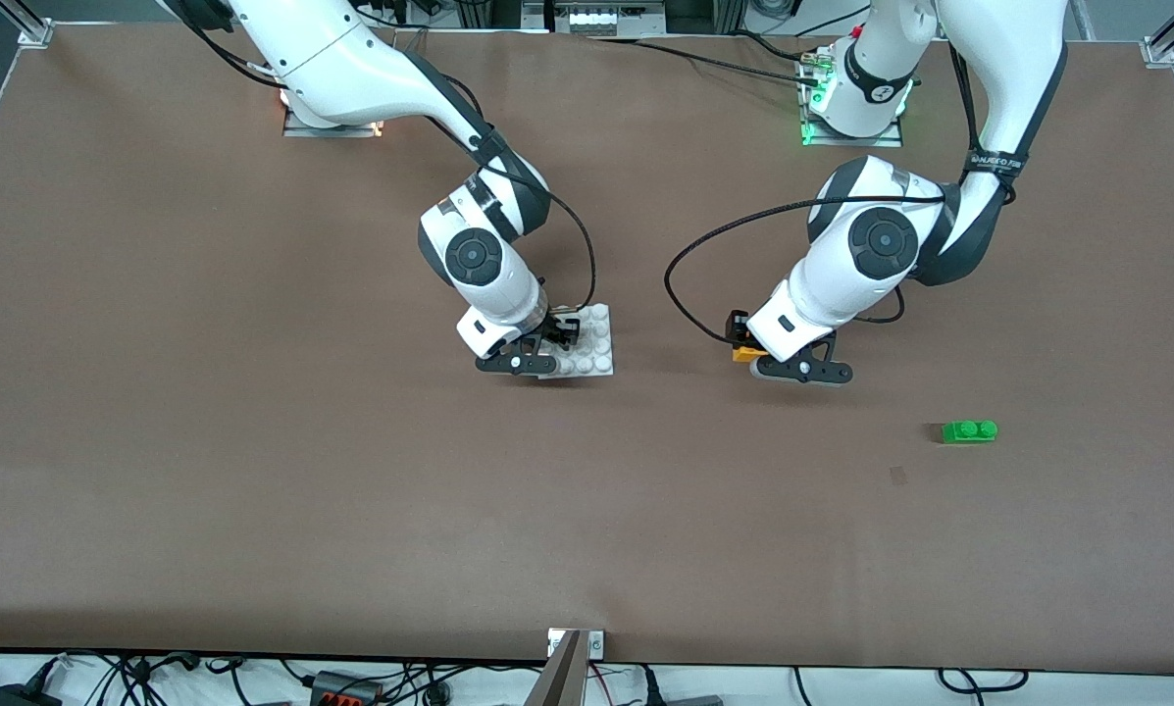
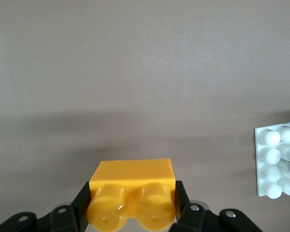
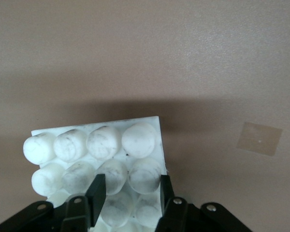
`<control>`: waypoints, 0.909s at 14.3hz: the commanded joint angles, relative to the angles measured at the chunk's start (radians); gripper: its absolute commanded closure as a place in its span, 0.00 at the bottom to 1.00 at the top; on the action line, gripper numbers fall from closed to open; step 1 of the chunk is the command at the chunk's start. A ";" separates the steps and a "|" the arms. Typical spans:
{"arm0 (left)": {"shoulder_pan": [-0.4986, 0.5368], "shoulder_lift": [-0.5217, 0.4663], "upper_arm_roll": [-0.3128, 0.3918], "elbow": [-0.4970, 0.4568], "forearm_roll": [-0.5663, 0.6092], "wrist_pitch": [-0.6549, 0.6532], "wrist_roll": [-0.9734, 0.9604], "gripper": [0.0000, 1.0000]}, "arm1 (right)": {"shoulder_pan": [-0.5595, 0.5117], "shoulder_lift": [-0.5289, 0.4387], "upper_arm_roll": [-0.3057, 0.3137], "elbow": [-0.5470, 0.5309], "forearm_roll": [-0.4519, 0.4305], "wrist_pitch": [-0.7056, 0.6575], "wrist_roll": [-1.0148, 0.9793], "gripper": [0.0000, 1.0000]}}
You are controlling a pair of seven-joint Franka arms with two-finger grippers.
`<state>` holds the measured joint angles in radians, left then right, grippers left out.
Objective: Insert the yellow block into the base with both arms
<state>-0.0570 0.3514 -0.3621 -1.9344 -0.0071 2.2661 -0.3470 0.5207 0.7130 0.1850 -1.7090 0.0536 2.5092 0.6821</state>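
Now both arms have hold of their parts. The left hand [image 2: 131, 205] is pinching the yellow block [image 2: 131, 193], one finger pressed to each end, so the two studs face the wrist camera. In the front view that block [image 1: 746, 351] sits in the hand well above the bench [image 1: 253, 471], toward the left arm's end and well apart from the base [image 1: 591, 343]. The right hand [image 3: 129, 198] is closed across the base [image 3: 101, 159], its fingers [image 3: 96, 191] set around a row of studs at one edge. The wrist view shows the plate tilted with a shadow beneath it, so it appears lifted at that side, not flat on the bench. A green brick [image 1: 969, 431] lies nearer the front camera, toward the left arm's end, clear of both hands.

The risks, as I judge them, sit in the grips. The base is held only at one edge, so pressing the block down on it could lever the plate out of the fingers or twist it. The block is held with its studs facing up; unless its hollow underside is brought square to the base's studs, it would skid across them instead of seating. A hard push could also slide the block within its pinch.
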 commanded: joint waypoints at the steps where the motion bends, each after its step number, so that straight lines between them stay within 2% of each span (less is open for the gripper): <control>1: 0.006 0.000 -0.001 0.011 0.010 -0.031 0.019 0.45 | 0.157 0.272 0.002 0.278 0.014 0.033 0.131 0.49; 13: 0.008 0.000 -0.001 0.011 0.012 -0.031 0.019 0.45 | 0.180 0.273 0.004 0.279 0.015 0.036 0.142 0.47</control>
<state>-0.0529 0.3519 -0.3619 -1.9344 -0.0070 2.2526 -0.3447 0.6932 0.8786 0.1918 -1.4607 0.0613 2.5275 0.8301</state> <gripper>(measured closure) 0.313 0.485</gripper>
